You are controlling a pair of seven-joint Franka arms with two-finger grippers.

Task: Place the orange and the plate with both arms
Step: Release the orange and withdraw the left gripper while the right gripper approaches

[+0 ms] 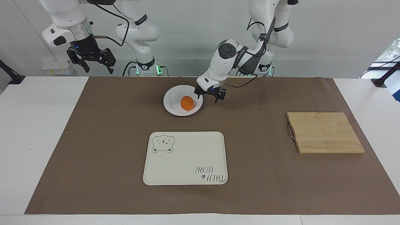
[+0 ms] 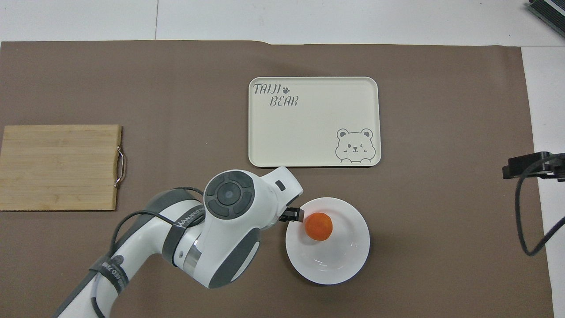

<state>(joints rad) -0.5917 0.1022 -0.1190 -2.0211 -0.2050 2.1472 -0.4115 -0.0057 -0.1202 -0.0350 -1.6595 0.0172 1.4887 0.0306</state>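
overhead view shows the orange resting on the white plate, which sits on the bench nearer to the robots than the bear tray. the left gripper hangs just beside the plate's rim with jaws apart and empty; the right gripper waits raised over its own end, jaws apart. the plate looks glossy, stiff and breakable, best pinched at its wide rim and kept level, since the round orange would likely roll.

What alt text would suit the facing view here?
An orange sits on a white plate, with the open left gripper over the plate's rim. The open right gripper waits raised. A bear tray and cutting board lie on the brown mat.
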